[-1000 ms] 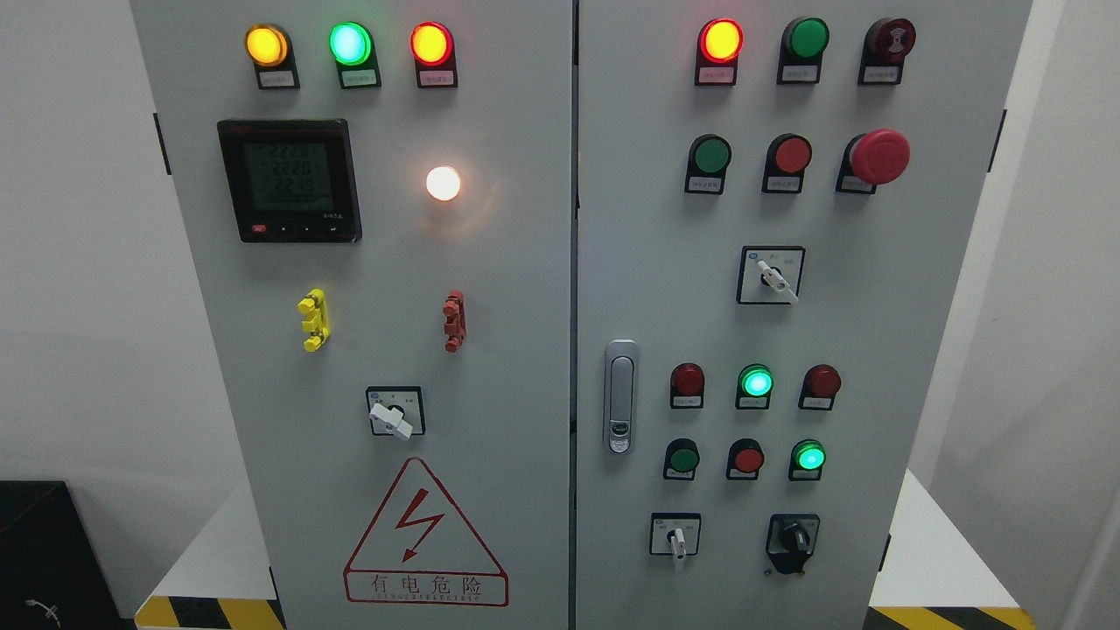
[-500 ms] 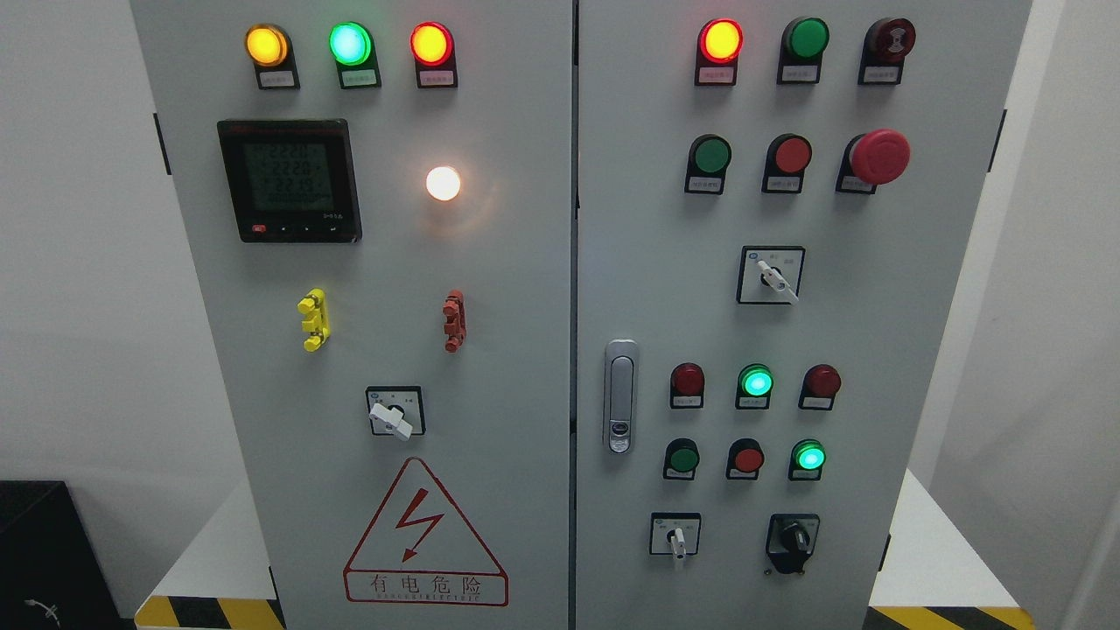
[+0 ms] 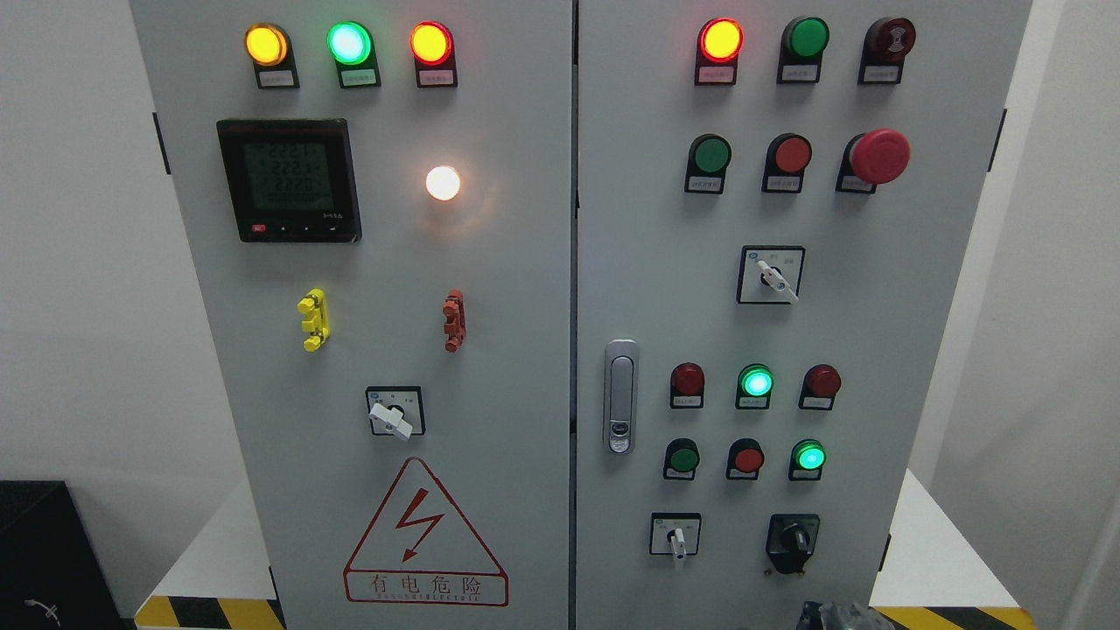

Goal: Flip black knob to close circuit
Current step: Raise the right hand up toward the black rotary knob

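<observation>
The black knob (image 3: 792, 540) sits at the lower right of the grey cabinet's right door (image 3: 919, 350), on a black square base. Its pointer leans slightly up and to the left. The tip of my right hand (image 3: 842, 616) shows as a dark grey sliver at the bottom edge, just below and a little right of the knob, not touching it. My left hand is out of view.
A white-handled selector switch (image 3: 675, 536) sits left of the knob. Lit green lamps (image 3: 809, 457) and red buttons (image 3: 746, 458) lie above it. A door latch (image 3: 620, 395) is near the seam. A red emergency button (image 3: 880, 156) sticks out higher up.
My right hand has come into view at the bottom edge below the knob. The meter's digits have changed. The knob has not moved.
</observation>
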